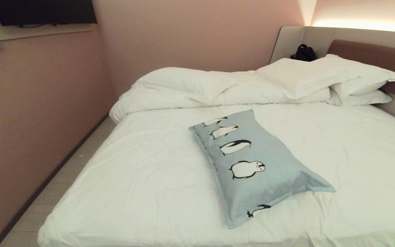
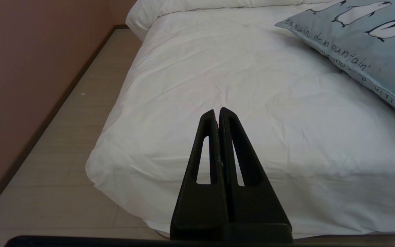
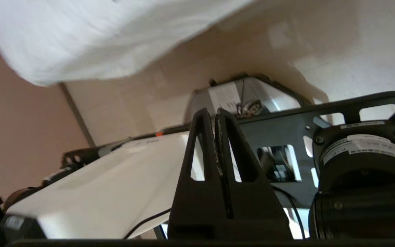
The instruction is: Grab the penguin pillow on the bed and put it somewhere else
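penguin pillow (image 1: 252,164) script "penguin mountain" | left gripper (image 2: 217,113) clenched | right gripper (image 3: 214,113) clenched, empty

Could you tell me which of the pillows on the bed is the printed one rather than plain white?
The penguin pillow, pale blue with penguins, lying mid-bed; the white pillows are stacked by the headboard.

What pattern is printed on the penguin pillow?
The penguin pillow is pale blue-grey, with a row of black-and-white penguins and small script along one edge; the head view shows it best.
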Controlling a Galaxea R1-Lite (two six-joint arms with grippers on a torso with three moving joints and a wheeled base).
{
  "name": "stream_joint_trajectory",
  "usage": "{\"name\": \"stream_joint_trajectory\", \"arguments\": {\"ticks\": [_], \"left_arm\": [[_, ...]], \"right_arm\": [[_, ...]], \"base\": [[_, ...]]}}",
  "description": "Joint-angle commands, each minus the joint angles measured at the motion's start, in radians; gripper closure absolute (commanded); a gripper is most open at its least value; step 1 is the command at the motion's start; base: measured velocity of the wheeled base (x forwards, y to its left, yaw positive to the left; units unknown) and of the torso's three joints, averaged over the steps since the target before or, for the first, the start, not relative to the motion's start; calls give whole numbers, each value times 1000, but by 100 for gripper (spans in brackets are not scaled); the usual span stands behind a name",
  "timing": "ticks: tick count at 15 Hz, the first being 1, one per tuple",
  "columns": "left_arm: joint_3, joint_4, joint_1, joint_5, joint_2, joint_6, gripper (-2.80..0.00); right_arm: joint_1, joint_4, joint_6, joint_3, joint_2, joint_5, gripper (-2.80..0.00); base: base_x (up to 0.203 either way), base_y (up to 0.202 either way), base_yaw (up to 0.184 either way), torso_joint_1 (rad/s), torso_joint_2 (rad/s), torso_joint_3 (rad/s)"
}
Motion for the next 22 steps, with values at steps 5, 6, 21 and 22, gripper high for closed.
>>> {"name": "stream_joint_trajectory", "arguments": {"ticks": [5,6,21,22], "left_arm": [[0,0,0,0,0,0,0],[0,0,0,0,0,0,0],[0,0,2,0,0,0,0],[0,0,0,0,0,0,0]], "right_arm": [[-53,10,186,49,-335,-437,0],[-98,17,194,48,-353,-463,0],[-180,-149,-297,162,-860,-330,0],[-180,-229,-345,195,-860,-309,0]], "base": [[0,0,0,0,0,0],[0,0,0,0,0,0],[0,0,0,2,0,0],[0,0,0,0,0,0]]}}
